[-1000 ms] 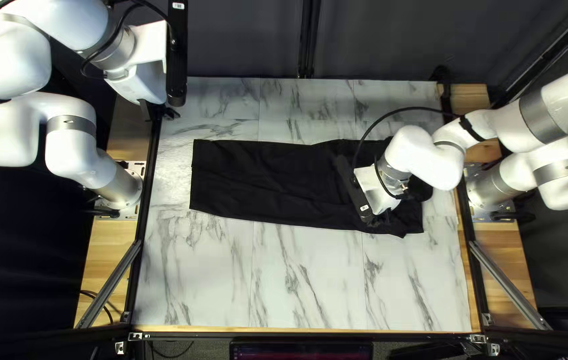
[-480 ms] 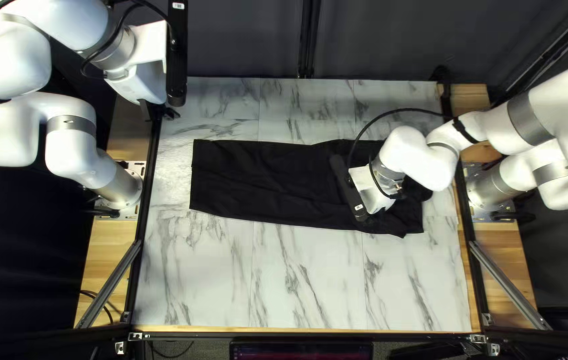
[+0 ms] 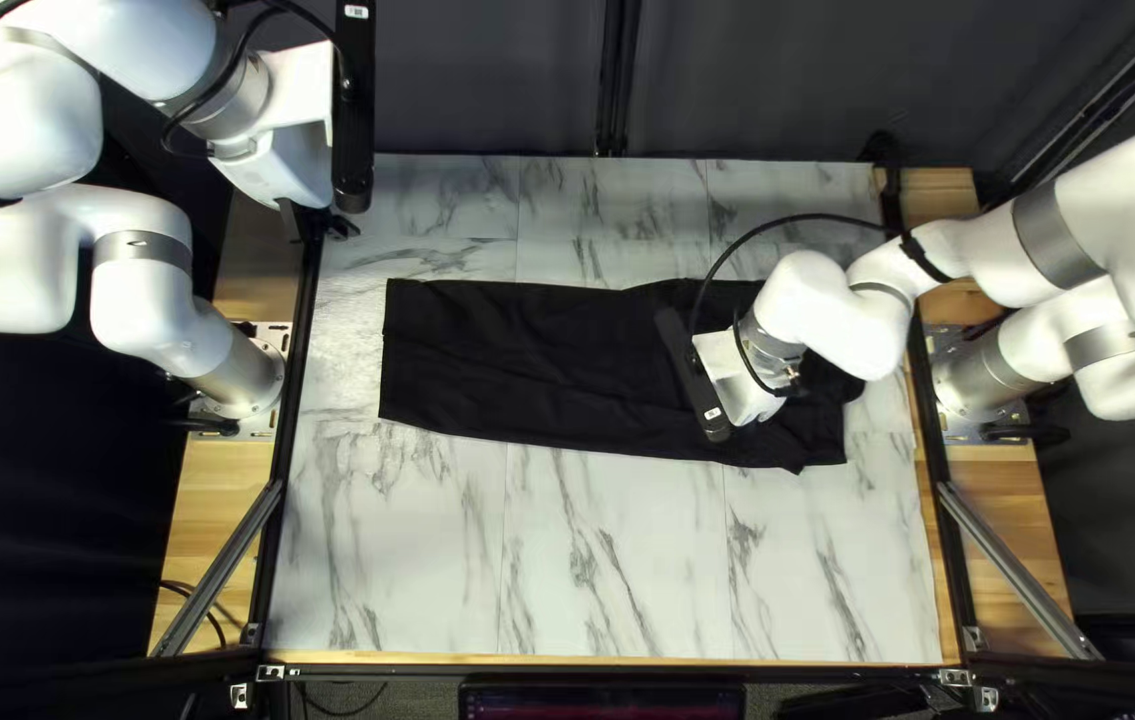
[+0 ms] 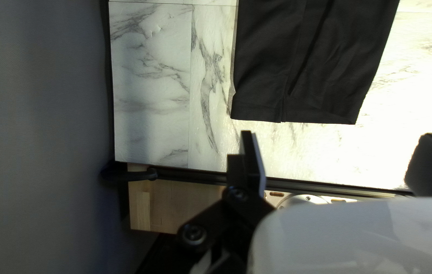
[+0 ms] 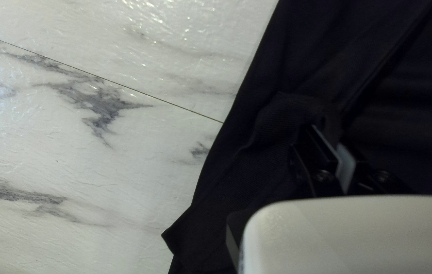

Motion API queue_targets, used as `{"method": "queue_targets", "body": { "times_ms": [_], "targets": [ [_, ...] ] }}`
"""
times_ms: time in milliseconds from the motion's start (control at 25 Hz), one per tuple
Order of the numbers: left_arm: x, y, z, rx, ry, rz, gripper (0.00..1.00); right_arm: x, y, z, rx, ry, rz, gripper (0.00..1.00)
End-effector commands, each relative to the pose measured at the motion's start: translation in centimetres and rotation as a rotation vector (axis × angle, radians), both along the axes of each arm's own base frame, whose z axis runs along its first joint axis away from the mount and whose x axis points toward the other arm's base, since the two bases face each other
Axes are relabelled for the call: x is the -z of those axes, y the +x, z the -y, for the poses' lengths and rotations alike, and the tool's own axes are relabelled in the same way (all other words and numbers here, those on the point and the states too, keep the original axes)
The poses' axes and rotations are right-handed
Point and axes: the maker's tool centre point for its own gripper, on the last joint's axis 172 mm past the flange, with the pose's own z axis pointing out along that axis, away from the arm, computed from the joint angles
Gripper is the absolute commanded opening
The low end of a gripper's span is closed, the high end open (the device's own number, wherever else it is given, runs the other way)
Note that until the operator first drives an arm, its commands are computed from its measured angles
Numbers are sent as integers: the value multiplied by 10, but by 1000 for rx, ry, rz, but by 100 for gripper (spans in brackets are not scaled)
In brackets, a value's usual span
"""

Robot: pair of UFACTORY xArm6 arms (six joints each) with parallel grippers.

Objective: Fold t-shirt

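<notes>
Item: t-shirt (image 3: 514, 354), black, one long strip laid crosswise, somewhat nearer the counter's (image 3: 608, 574) far edge than its near one; presumably folded lengthwise already.

Change noted: right arm (image 3: 834, 314) shifted toward the counter's left edge; the shirt's near corner, at its right-hand end, has crept slightly the same way. Probable meaning: cloth being drawn for a crosswise fold. Risk: a bunched layer dragging askew.

Right pincer (image 5: 330, 139): low in the fabric, fingers brought close, apparently pinching a bunch of it.

Left pincer (image 4: 340, 134): spread wide, holding nothing, by the counter's left edge; its arm (image 3: 154, 40) unmoved.

Surface: white, grey-veined, with straight seams; black rail (image 3: 288, 400) along the left edge, pale wood (image 3: 228, 494) outside.

Room: dark curtain (image 3: 488, 107) behind the far edge; screen (image 3: 601, 703) beyond the near one.
</notes>
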Motion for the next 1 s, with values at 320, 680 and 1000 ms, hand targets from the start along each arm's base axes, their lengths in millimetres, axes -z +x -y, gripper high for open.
{"method": "queue_targets", "body": {
  "times_ms": [320, 680, 1000],
  "targets": [
    [0, 0, 0, 0, 0, 0, 100, -17, 1, 11, -6, -30, -4, 0],
    [0, 0, 0, 0, 0, 0, 100, -6, -2, 25, 4, -40, -14, 0],
    [0, 0, 0, 0, 0, 0, 100, -11, 3, 35, 7, -39, -17, 0]
  ]
}}
